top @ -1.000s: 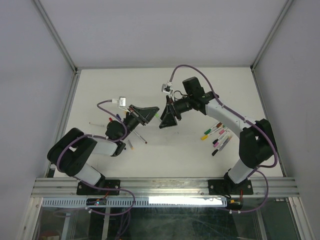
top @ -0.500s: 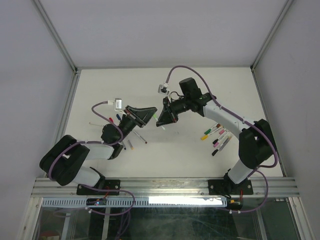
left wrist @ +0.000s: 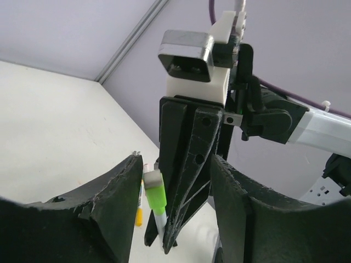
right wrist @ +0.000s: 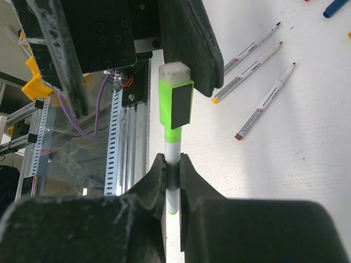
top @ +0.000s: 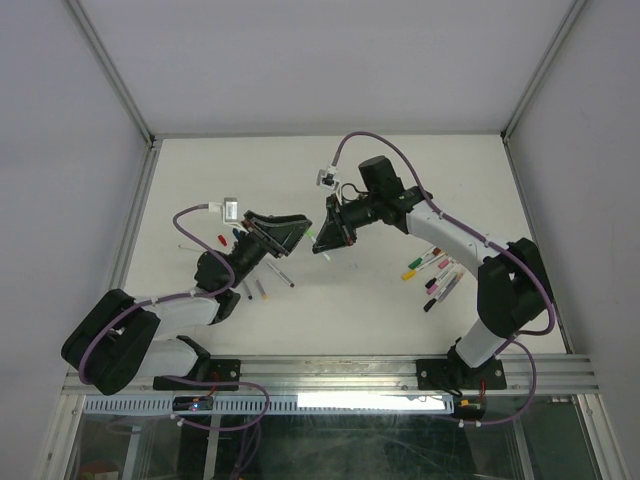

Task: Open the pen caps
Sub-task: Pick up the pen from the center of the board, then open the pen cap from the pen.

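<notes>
- Right gripper [right wrist: 171, 174] is clamped on the pen [right wrist: 173, 145] barrel, bracing it mid-air for uncapping.
- Left gripper [left wrist: 175, 170] has its jaws apart, straddling the green cap [right wrist: 175, 104], which looks seated on the pen.

Robot lab, white enclosure [top: 330, 60], aluminium rail [top: 330, 372]

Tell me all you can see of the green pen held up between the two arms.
The green pen is a slim white plastic barrel with a bright green cap. The cap ends in a white plug and has a dark strip down its side. The pen is held off the table, cap on. The right gripper is shut on the barrel just below the cap. The left gripper stands open around the cap, one finger close beside it.
</notes>
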Tool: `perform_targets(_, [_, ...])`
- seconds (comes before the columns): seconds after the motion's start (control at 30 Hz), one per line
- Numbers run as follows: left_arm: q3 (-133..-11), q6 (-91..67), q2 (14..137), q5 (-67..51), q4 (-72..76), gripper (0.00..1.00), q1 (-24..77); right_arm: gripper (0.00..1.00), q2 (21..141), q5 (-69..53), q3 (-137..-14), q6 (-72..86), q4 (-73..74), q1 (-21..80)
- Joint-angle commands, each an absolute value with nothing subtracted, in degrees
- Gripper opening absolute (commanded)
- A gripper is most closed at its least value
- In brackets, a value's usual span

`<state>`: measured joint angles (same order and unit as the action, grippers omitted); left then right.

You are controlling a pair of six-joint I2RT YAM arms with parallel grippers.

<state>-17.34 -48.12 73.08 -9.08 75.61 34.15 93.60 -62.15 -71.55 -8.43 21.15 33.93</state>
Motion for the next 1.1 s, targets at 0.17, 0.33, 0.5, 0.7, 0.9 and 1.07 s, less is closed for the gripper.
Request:
perform_targets(0.17, [-18.4,-47.1,72.5,-9.6,71.7,0.46,34.5,0.00,90.3,-60.6,-71.1,-7.8,18.1,33.5])
perform_targets(0.33, [-18.8,-47.5,73.5,-10.2,71.7,0.40,34.7,0.00,90.4,-59.9,-70.9,-7.8,17.9,33.5])
perform_targets(0.5, [-19.6,-47.8,74.7,-11.5,72.0,0.35,34.7,0.00,90.3,-59.3,-70.8,-7.8,17.7,33.6])
perform_targets(0.7, [-20.1,-47.8,74.8,-11.2,71.9,0.26,34.7,0.00,90.2,-58.5,-70.4,-8.2,17.5,33.8])
perform_targets(0.9, [-22.3,-45.6,72.3,-6.4,66.5,0.07,34.6,0.00,90.4,-57.7,-70.5,-9.3,18.0,34.3])
perform_targets(1.07, [-23.3,-43.2,69.6,-0.8,65.1,0.00,31.6,0.00,91.0,-58.1,-70.0,-8.5,17.4,34.4])
